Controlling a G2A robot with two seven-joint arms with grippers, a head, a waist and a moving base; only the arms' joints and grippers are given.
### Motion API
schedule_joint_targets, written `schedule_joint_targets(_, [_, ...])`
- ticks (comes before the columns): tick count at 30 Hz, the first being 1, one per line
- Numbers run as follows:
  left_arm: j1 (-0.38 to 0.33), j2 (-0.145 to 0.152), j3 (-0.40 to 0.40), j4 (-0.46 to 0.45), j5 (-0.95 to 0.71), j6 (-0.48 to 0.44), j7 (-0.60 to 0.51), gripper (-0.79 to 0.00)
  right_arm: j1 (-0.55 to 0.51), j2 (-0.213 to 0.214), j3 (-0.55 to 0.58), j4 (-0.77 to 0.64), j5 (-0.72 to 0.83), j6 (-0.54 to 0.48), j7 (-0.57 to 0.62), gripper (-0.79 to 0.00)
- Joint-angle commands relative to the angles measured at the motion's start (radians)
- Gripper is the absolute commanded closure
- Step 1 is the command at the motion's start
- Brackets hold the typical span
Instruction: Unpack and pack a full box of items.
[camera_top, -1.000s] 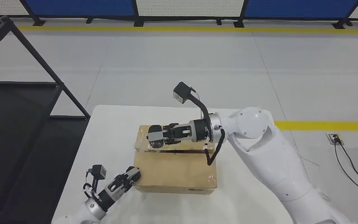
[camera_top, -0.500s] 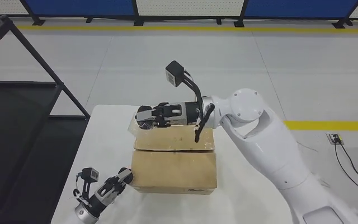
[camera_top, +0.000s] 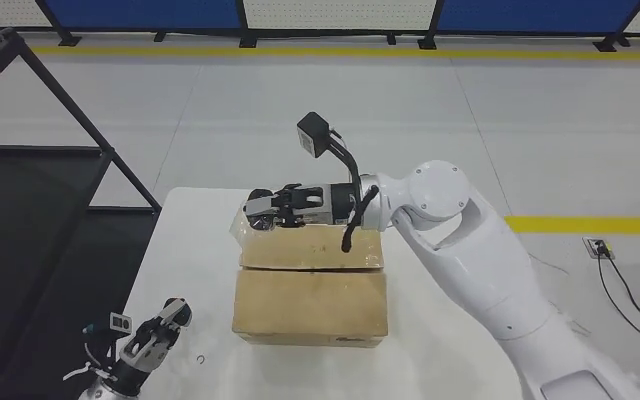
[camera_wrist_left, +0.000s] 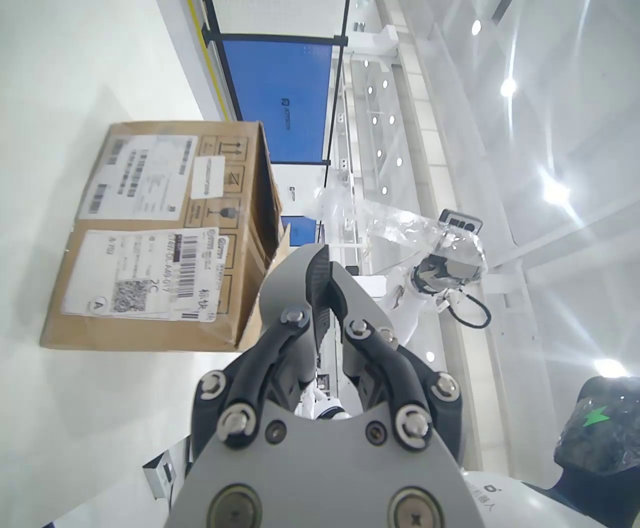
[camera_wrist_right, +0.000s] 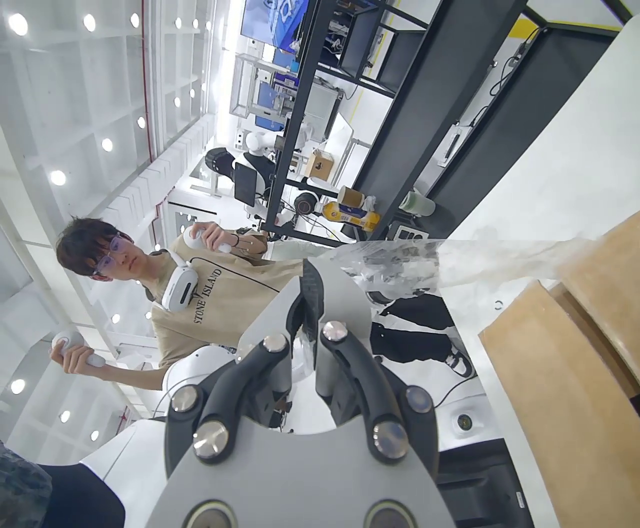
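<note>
A brown cardboard box (camera_top: 310, 300) stands in the middle of the white table (camera_top: 440, 340), its far flap (camera_top: 312, 246) raised. My right gripper (camera_top: 256, 213) hovers over the box's far left corner, shut on a crumpled clear plastic bag (camera_top: 241, 230). In the right wrist view the bag (camera_wrist_right: 400, 265) stretches from the fingers (camera_wrist_right: 310, 295) toward the box flaps (camera_wrist_right: 545, 360). My left gripper (camera_top: 174, 312) is low at the table's front left, clear of the box, shut with nothing in it. The left wrist view shows its pads (camera_wrist_left: 320, 280) pressed together, with the labelled box side (camera_wrist_left: 160, 235) beyond.
A small dark ring (camera_top: 200, 359) lies on the table in front of the box's left corner. A black metal rack (camera_top: 60, 190) stands left of the table. There is bare table to the right of the box and in front of it.
My right gripper rose a little over the box's far left corner with the plastic bag. My left gripper drew back from the box's front left corner to the table's front left.
</note>
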Motion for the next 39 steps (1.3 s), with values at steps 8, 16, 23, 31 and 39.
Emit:
schedule_joint_targets(8, [-0.022,0.0,-0.014,0.069,-0.019,0.017,0.017,0.0,0.037,-0.044,-0.076,0.059,0.074,-0.012,-0.01,0.0])
schedule_joint_targets(16, [-0.036,-0.002,-0.001,0.106,-0.021,0.016,0.017,0.0,0.084,-0.091,-0.137,0.116,0.103,-0.057,-0.048,0.0])
schedule_joint_targets(23, [-0.034,-0.003,-0.003,0.116,-0.032,0.008,0.004,0.0,0.095,-0.119,-0.15,0.15,0.125,-0.119,-0.062,0.0])
schedule_joint_targets(31, [-0.027,-0.002,-0.019,0.122,-0.042,0.004,-0.009,0.0,0.111,-0.143,-0.177,0.2,0.112,-0.09,-0.032,0.0])
schedule_joint_targets(39, [-0.026,-0.001,-0.029,0.119,-0.064,0.037,-0.024,-0.785,0.097,-0.153,-0.177,0.228,0.085,-0.06,-0.024,0.0])
